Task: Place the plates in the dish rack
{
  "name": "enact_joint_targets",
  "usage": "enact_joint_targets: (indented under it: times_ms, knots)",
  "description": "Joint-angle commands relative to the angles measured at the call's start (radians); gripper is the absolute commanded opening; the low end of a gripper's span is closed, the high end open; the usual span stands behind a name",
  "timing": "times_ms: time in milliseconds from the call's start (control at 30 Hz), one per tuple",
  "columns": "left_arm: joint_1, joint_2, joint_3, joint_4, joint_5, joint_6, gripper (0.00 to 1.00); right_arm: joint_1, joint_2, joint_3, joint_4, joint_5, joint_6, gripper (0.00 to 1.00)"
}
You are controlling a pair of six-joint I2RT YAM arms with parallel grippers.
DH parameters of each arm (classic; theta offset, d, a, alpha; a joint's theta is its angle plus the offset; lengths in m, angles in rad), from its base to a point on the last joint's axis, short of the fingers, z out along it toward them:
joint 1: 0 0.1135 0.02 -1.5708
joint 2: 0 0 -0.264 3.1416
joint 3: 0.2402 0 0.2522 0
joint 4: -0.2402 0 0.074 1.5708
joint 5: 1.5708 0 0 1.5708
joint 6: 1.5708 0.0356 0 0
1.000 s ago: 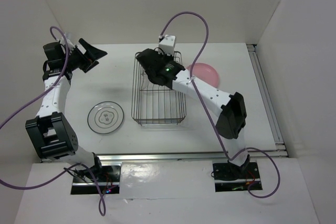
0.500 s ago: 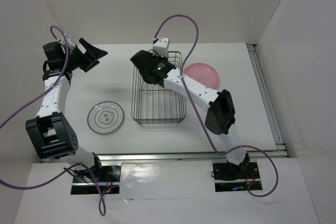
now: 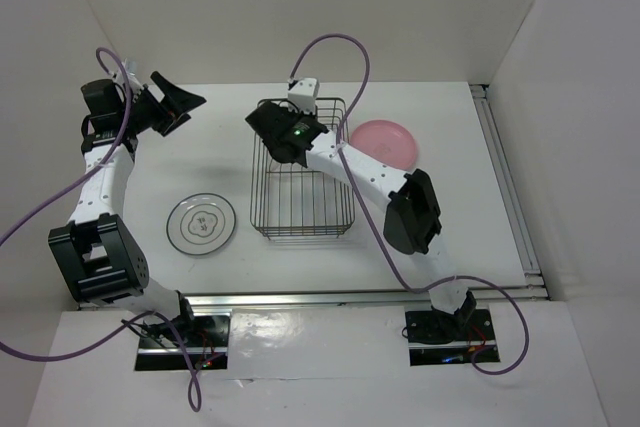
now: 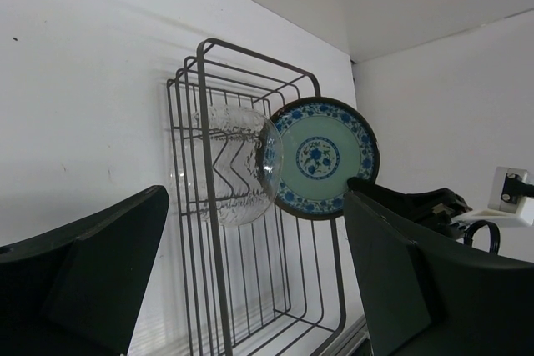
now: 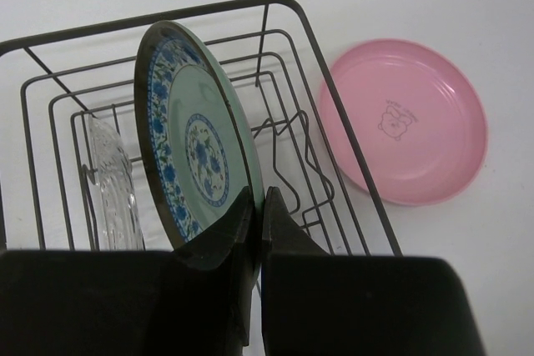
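- Left gripper (image 3: 186, 112): raised over the far left of the desk (image 3: 470, 207), fingers (image 4: 92, 281) spread wide with nothing between them, turned toward the rack.
- Clear glass plate with dark ringed rim (image 3: 201, 224): flat on the desk, near left, just left of the rack with a small gap.
- Dish rack (image 3: 300, 197): dark wire basket at mid-desk, long side running away from the arms.
- Small wavy-edged glass plate (image 4: 225, 164): on edge inside the rack, on its left side.
- Teal-blue patterned plate (image 5: 196, 147): on edge inside the rack, just right of the glass one, slightly tilted.
- Right gripper (image 5: 259, 198): over the rack's far left part, fingers (image 5: 225, 239) pinched narrow on the teal-blue plate's rim.
- Pink plate (image 3: 390, 139): flat on the desk, just beside the rack's far right corner.
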Motion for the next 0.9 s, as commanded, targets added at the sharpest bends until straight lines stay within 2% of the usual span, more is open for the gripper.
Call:
enact_joint_targets:
  times_ms: [0, 633, 800, 867]
  knots:
    - [0.004, -0.025, 0.008, 0.051, 0.031, -0.015, 1.0, -0.004, 0.017, 0.053, -0.003, 0.033, 0.029, 0.0]
    - [0.004, -0.025, 0.008, 0.06, 0.05, -0.015, 1.0, 0.005, 0.075, 0.062, 0.016, 0.014, 0.029, 0.01]
    - [0.004, -0.025, 0.008, 0.069, 0.05, -0.015, 1.0, 0.005, 0.075, 0.071, 0.016, 0.005, 0.029, 0.14]
    - [0.004, -0.025, 0.008, 0.069, 0.05, -0.015, 1.0, 0.005, 0.075, 0.071, 0.025, 0.005, 0.029, 0.16]
